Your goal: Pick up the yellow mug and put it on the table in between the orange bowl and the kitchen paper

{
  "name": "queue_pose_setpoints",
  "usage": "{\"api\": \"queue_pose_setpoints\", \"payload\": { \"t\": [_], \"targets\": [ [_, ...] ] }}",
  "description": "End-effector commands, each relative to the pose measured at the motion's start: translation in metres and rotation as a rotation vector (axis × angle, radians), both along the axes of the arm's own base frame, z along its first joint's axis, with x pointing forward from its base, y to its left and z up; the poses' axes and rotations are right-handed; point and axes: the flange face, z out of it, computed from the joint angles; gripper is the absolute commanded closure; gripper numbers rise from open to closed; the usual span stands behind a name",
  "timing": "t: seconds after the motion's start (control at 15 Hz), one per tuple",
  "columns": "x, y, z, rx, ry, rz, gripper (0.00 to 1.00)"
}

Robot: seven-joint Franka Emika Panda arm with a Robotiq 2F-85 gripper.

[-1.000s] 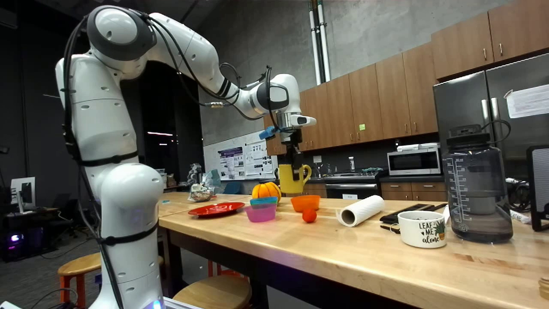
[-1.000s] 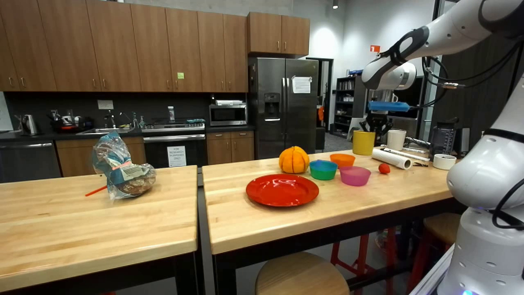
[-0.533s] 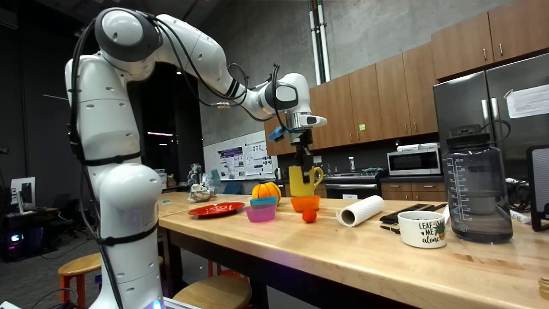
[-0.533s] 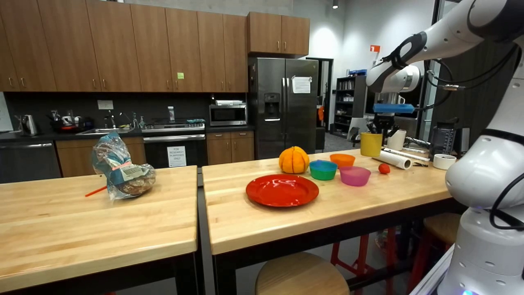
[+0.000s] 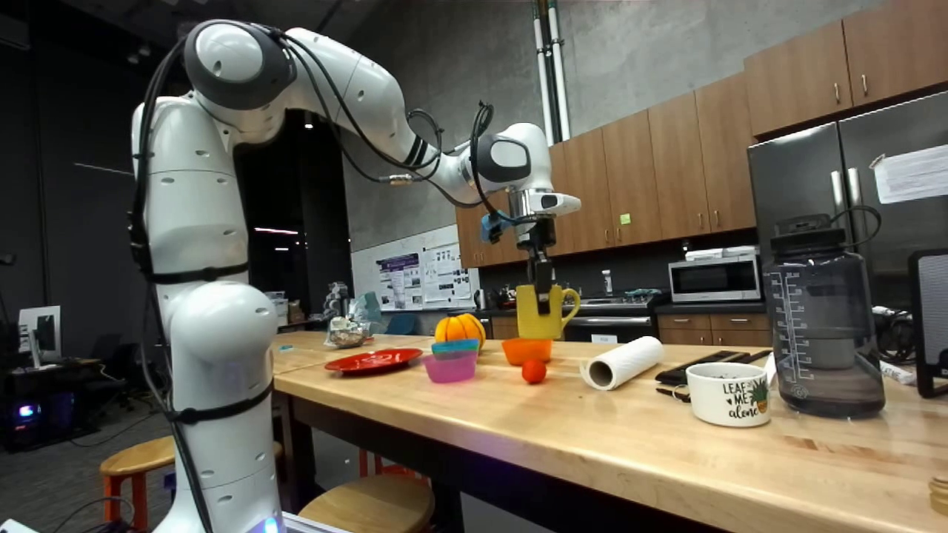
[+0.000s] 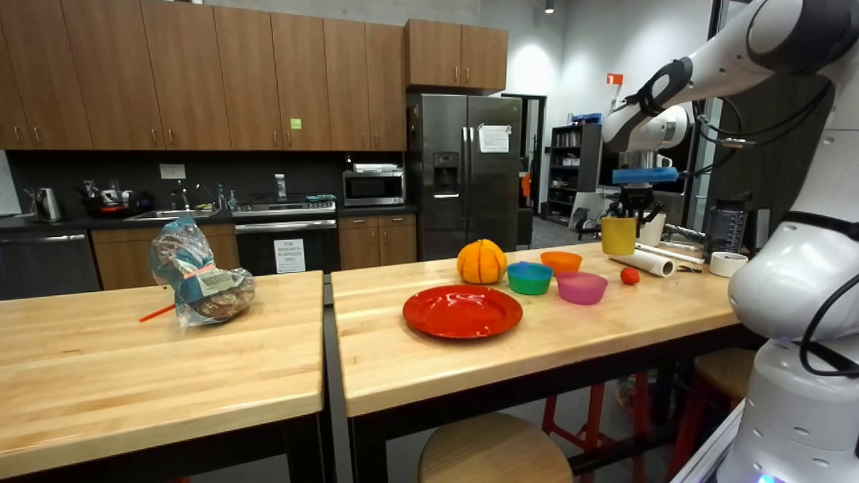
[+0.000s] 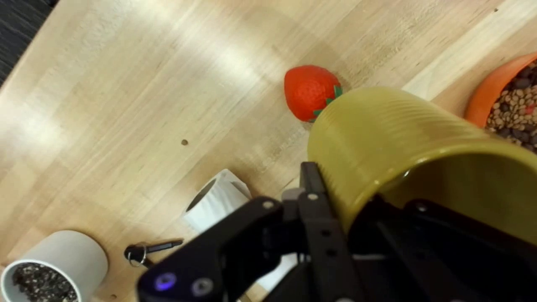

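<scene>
1. Grasping the yellow mug (image 5: 539,326) by its wall, the gripper (image 5: 544,297) hangs over the table (image 5: 474,407). In the wrist view one finger (image 7: 312,180) lies along the outside of the mug while the other reaches in past the rim.
2. The mug is upright, in the air above the wood, its handle (image 5: 572,306) turned to the right in an exterior view.
3. In both exterior views the orange bowl (image 5: 527,352) stands to the left, and the kitchen paper (image 5: 631,361) lies on its side to the right. The wrist view shows the mug between them; whether it is straight above the gap, I cannot tell.
4. Inside the bowl is a mix of small tan and dark bits (image 7: 514,100). A red strawberry (image 5: 534,371) lies on the bowl's near side.
5. Farther left in an exterior view, a pink bowl (image 5: 450,368) stands nearer than a blue-green bowl (image 5: 459,346) and a pumpkin (image 5: 465,326); a red plate (image 5: 374,361) is leftmost of these.
6. Right of the paper stands a lettered white mug (image 5: 729,396), with a dark bottle (image 5: 826,311) to its right.
</scene>
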Motion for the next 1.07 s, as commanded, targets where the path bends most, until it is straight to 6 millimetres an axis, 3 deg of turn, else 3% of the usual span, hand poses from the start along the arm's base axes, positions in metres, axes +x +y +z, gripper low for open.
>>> {"api": "queue_pose_setpoints", "payload": {
  "t": [0.0,1.0],
  "targets": [
    [0.010,-0.004,0.009,0.011,0.048,-0.106,0.97],
    [0.051,-0.006,-0.017,-0.018,0.002,-0.603,0.97]
  ]
}}
